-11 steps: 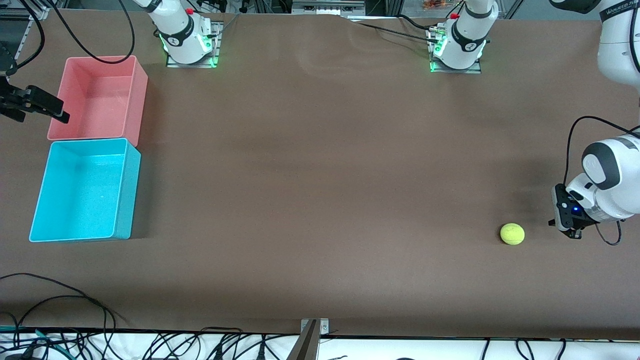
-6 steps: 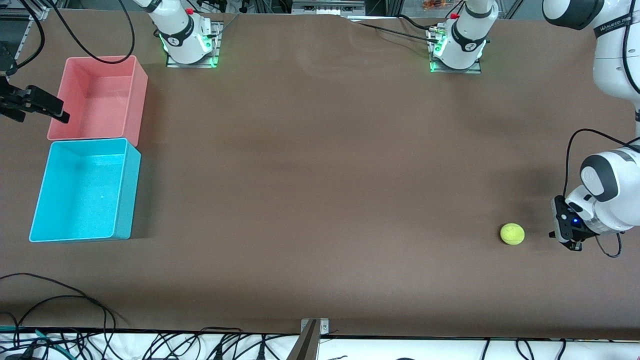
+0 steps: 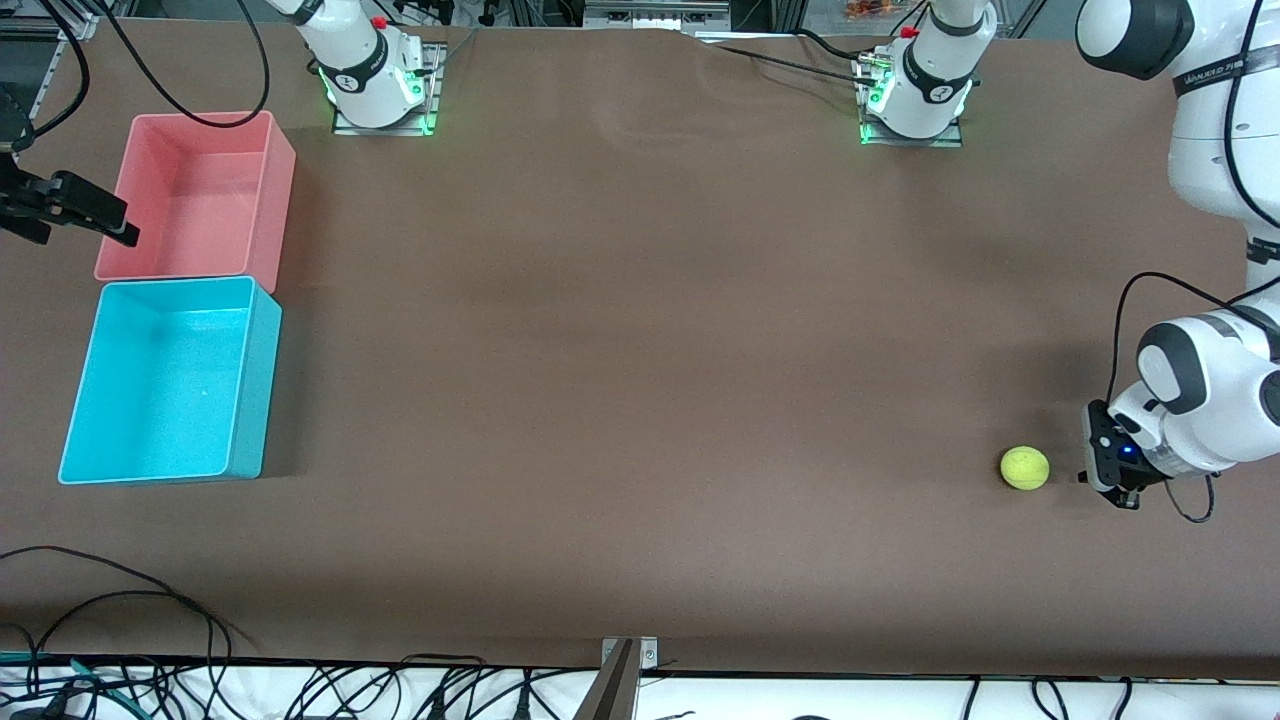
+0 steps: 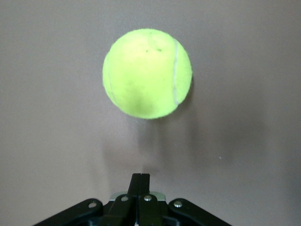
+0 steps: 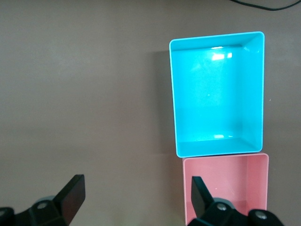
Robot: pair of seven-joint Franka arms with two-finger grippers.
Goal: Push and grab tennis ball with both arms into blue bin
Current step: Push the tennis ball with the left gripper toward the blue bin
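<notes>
I am viewing the tennis ball [image 3: 1025,468] lying on the table [image 3: 640,350] toward the left arm's end, well apart from the blue bin [image 3: 170,380] at the right arm's end. The left gripper [image 3: 1110,480], fingers pressed together, is sitting low just beside the ball, on the side away from the bin; a push would be sending the ball binward. A sphere is offering no long axis. The left wrist view is showing ball and fingertips apart. The right gripper [image 5: 136,195], fingers spread, is waiting above the pink bin [image 3: 195,195].
</notes>
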